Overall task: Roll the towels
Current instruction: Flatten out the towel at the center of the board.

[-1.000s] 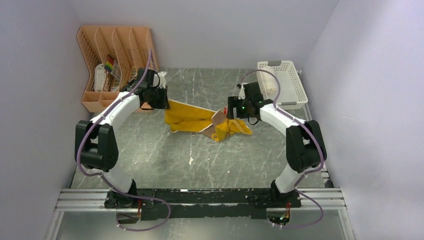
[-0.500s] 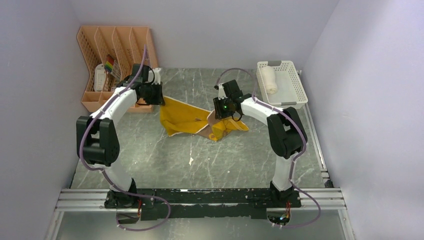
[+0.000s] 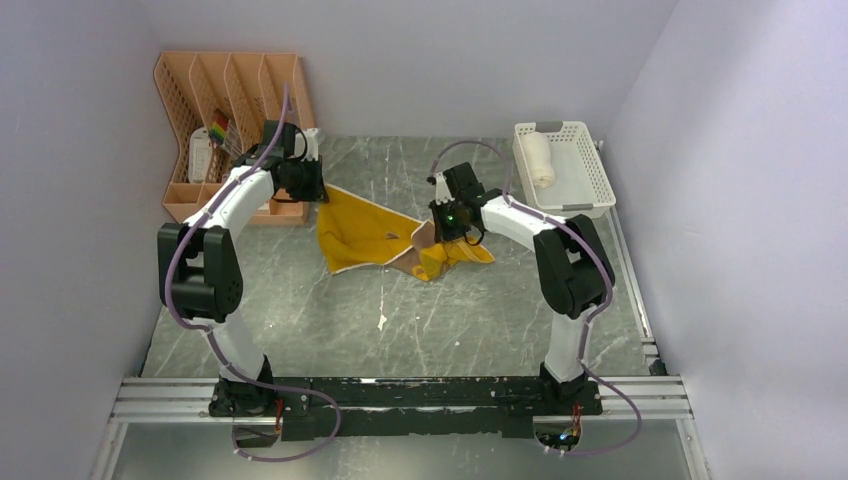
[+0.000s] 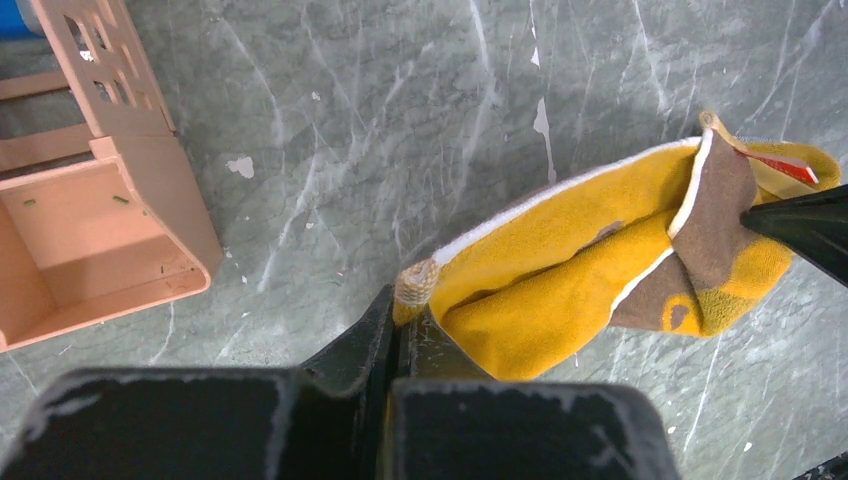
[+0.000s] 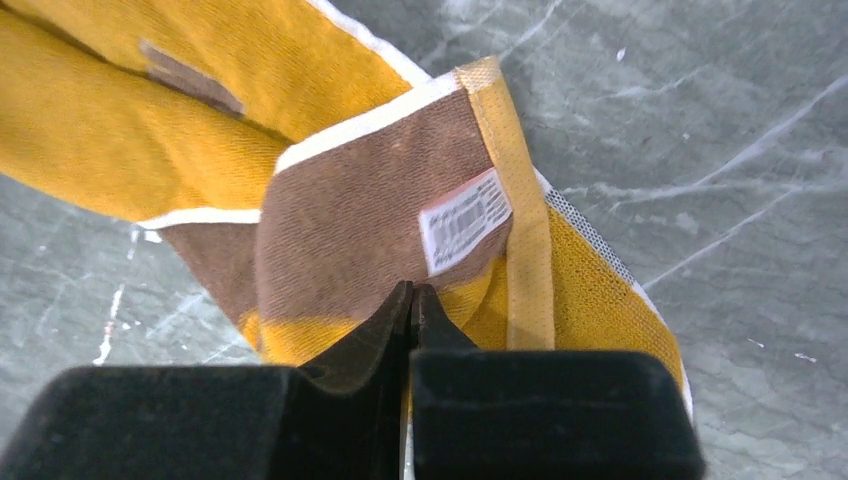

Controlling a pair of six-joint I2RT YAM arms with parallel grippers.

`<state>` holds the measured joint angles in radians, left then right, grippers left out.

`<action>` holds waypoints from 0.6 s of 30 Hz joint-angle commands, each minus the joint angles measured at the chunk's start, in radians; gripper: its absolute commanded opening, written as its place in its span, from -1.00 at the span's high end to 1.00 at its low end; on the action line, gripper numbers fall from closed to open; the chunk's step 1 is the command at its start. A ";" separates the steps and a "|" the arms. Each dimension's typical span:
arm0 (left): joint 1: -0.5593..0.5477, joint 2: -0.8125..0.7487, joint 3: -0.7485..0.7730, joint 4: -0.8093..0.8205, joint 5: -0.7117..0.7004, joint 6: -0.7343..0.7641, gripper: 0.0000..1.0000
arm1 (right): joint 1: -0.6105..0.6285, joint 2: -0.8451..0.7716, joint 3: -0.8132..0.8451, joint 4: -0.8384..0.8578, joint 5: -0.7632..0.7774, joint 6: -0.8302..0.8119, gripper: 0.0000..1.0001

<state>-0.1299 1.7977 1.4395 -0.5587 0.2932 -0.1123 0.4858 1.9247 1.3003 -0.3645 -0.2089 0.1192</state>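
Note:
A mustard-yellow towel (image 3: 365, 235) with a brown reverse and cream trim lies crumpled on the grey marble table (image 3: 400, 310) between my two arms. At its far left end, my left gripper (image 3: 318, 192) is shut on a frayed corner of the towel (image 4: 570, 290). My right gripper (image 3: 440, 228) is shut on the brown fold of the towel (image 5: 360, 210), just below a white label (image 5: 465, 220). A rolled cream-white towel (image 3: 540, 160) lies in the white basket (image 3: 590, 180).
An orange slotted file rack (image 3: 225, 100) stands at the back left, close to my left gripper (image 4: 405, 295); its corner (image 4: 100, 230) shows in the left wrist view. The white basket sits at the back right by the wall.
My right gripper moved slightly left and down over the towel's brown fold and closed there. My left gripper drew its corner back and left, stretching the towel a little.

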 commanded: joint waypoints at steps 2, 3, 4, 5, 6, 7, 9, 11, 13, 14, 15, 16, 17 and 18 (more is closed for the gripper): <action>0.013 0.018 0.056 0.001 -0.004 -0.004 0.86 | -0.001 -0.148 0.030 0.040 -0.018 0.023 1.00; 0.014 0.020 0.062 -0.001 -0.008 -0.005 0.86 | -0.001 -0.185 0.026 0.052 -0.025 0.025 1.00; 0.016 0.020 0.066 -0.001 -0.010 -0.005 0.87 | -0.001 -0.225 0.016 0.066 -0.034 0.028 1.00; 0.018 0.019 0.066 0.002 -0.010 -0.007 0.87 | -0.001 -0.267 -0.004 0.076 -0.037 0.030 1.00; 0.021 0.018 0.065 0.006 -0.009 -0.011 0.87 | 0.000 -0.311 -0.030 0.080 -0.040 0.033 1.00; 0.025 0.015 0.063 0.011 -0.009 -0.014 0.87 | 0.002 -0.363 -0.068 0.083 -0.040 0.042 1.00; 0.035 0.006 0.057 0.013 -0.007 -0.020 0.87 | 0.002 -0.471 -0.177 0.082 -0.033 0.074 1.00; 0.045 -0.007 0.046 0.016 -0.012 -0.025 0.87 | 0.055 -0.600 -0.341 0.081 0.009 0.108 1.00; 0.054 -0.024 0.029 0.029 -0.007 -0.029 0.87 | 0.108 -0.731 -0.483 0.067 0.066 0.141 1.00; 0.058 -0.032 0.020 0.038 -0.002 -0.031 0.87 | 0.120 -0.755 -0.518 0.045 0.084 0.162 0.90; 0.059 -0.037 0.015 0.042 0.003 -0.032 0.86 | 0.123 -0.761 -0.535 0.023 0.093 0.177 0.50; 0.060 -0.039 0.012 0.045 0.008 -0.033 0.87 | 0.125 -0.755 -0.537 0.015 0.102 0.186 0.15; 0.061 -0.038 0.011 0.047 0.014 -0.033 0.86 | 0.126 -0.739 -0.529 0.017 0.115 0.185 -0.09; 0.061 -0.037 0.009 0.049 0.020 -0.035 0.86 | 0.125 -0.711 -0.511 0.031 0.125 0.185 -0.28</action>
<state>-0.0795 1.8008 1.4582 -0.5495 0.2916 -0.1349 0.6121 1.1522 0.7849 -0.3149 -0.1646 0.2584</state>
